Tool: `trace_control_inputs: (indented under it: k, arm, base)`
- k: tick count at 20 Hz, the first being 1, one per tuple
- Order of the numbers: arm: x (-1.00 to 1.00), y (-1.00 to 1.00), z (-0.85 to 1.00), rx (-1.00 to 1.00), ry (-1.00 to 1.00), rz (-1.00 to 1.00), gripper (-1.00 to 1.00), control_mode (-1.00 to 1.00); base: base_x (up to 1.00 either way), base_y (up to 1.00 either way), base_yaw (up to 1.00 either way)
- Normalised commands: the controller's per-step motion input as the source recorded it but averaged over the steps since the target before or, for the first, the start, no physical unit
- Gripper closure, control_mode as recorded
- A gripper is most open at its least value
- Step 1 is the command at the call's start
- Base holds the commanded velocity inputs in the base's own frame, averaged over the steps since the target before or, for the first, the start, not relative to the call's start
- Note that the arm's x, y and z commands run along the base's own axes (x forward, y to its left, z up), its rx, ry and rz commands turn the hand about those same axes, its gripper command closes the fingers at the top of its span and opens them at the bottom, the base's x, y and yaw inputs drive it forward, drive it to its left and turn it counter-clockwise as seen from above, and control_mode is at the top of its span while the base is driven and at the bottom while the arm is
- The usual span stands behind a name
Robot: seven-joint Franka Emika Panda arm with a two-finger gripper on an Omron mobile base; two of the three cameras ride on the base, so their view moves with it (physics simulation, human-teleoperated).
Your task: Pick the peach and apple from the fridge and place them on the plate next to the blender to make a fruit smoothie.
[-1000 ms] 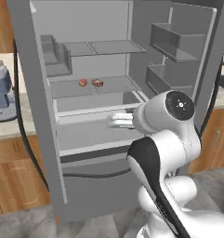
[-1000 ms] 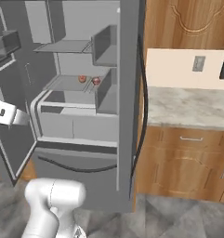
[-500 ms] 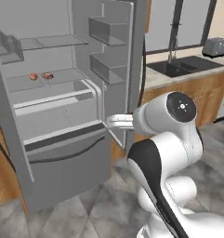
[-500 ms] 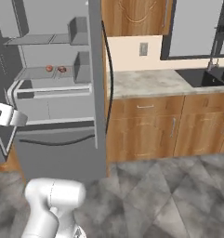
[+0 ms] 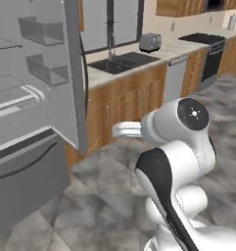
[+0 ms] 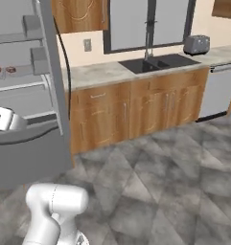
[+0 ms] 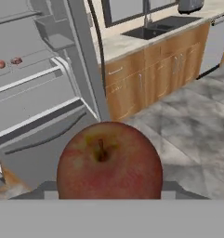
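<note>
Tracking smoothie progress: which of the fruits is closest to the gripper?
The dark red apple, looming large right in front of the hand camera. The orange-pink peach looks tiny by contrast, far off on a shelf of the fridge.

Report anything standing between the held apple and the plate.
The apple sits clamped in the tool. Directly ahead lies bare floor; the open fridge door stands left in the hand view. Where the plate lies cannot be told.

One apple [image 7: 108, 160] sits close before the hand camera. One open fridge [image 5: 26, 147] holds two small things on its shelf: one peach [image 7: 0, 64], one reddish item [image 7: 16, 60]. One toaster [image 6: 196, 44], one sink [image 6: 153, 63].
</note>
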Motion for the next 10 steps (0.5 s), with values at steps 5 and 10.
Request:
trace_control_inputs:
  k: [5, 10]
  arm:
    - [0.00, 0.00, 0.00, 0.00, 0.00, 0.00, 1.00, 1.00]
    - [0.00, 0.00, 0.00, 0.00, 0.00, 0.00, 1.00, 1.00]
  base:
    - [-0.23, 0.00, -0.71]
    - [-0.01, 0.00, -0.77]
